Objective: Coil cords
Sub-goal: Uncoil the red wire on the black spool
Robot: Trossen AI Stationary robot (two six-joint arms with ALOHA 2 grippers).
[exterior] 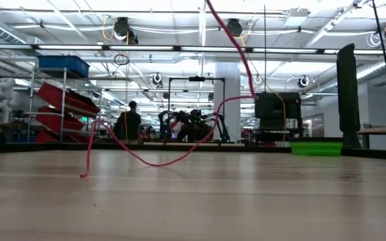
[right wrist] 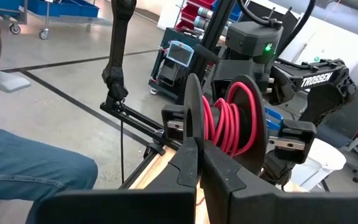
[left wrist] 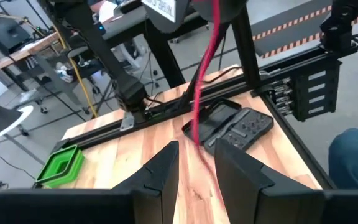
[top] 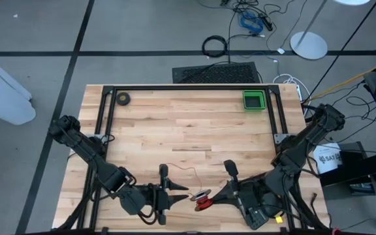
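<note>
Red cords (exterior: 154, 160) before distant green tray (exterior: 315, 147).

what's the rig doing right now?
Coiling red wire onto a spool at the table's near edge. The right gripper is shut on the spool's dark flange, with red turns already wound on it. The left gripper sits beside it, fingers apart, with the red wire running up between them. A loose tail trails across the table. The green tray sits untouched at the far right.

Both arms are showing dark jointed links. The left hand (top: 187, 196) and right hand (top: 205, 199) are wearing wedge-shaped black fingers (left wrist: 160, 177); white "TROSSEN" lettering (right wrist: 317, 79) is sitting beyond the right hand.
</note>
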